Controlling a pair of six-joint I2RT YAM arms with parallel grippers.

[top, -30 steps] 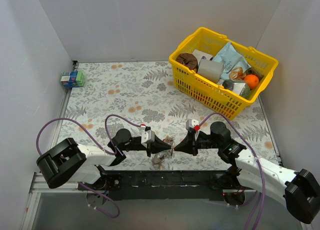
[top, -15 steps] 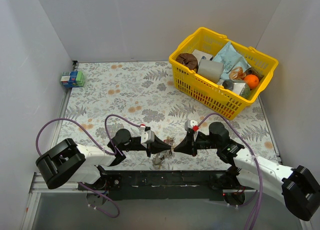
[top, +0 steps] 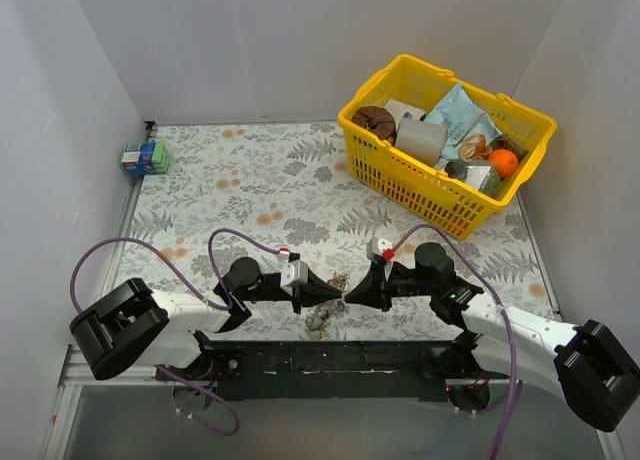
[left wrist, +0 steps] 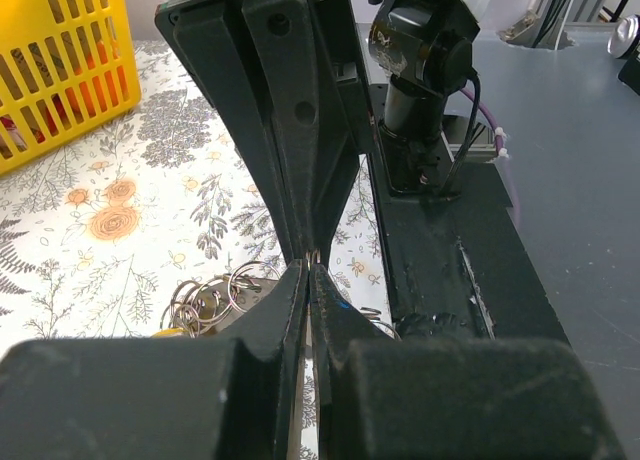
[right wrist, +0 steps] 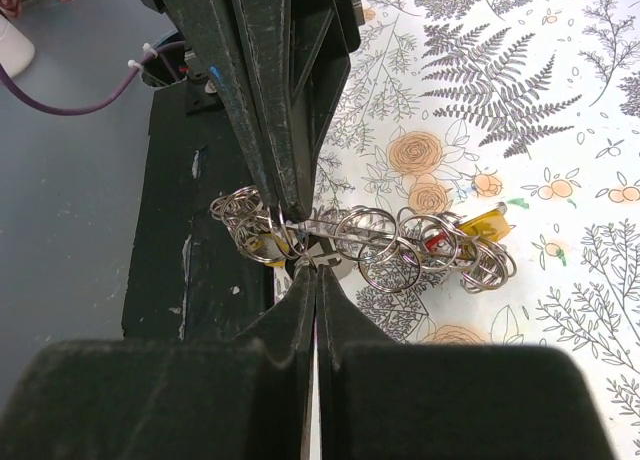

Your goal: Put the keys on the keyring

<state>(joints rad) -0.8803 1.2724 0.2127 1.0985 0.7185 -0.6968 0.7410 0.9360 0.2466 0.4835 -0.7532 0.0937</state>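
Left tool (left wrist: pixel 308 272), right tool (right wrist: pixel 315 277) pinched shut on keyring (right wrist: pixel 350 242) (tip-to-tip, counter (top: pixel 250 180) near edge); opposed pull may slip wire, dropping keys (right wrist: pixel 478 223).

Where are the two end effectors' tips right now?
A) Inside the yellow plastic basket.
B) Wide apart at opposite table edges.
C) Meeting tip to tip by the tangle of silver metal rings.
C: in the top view the left end effector and right end effector meet tip to tip, both shut, right by the tangle of silver metal rings.
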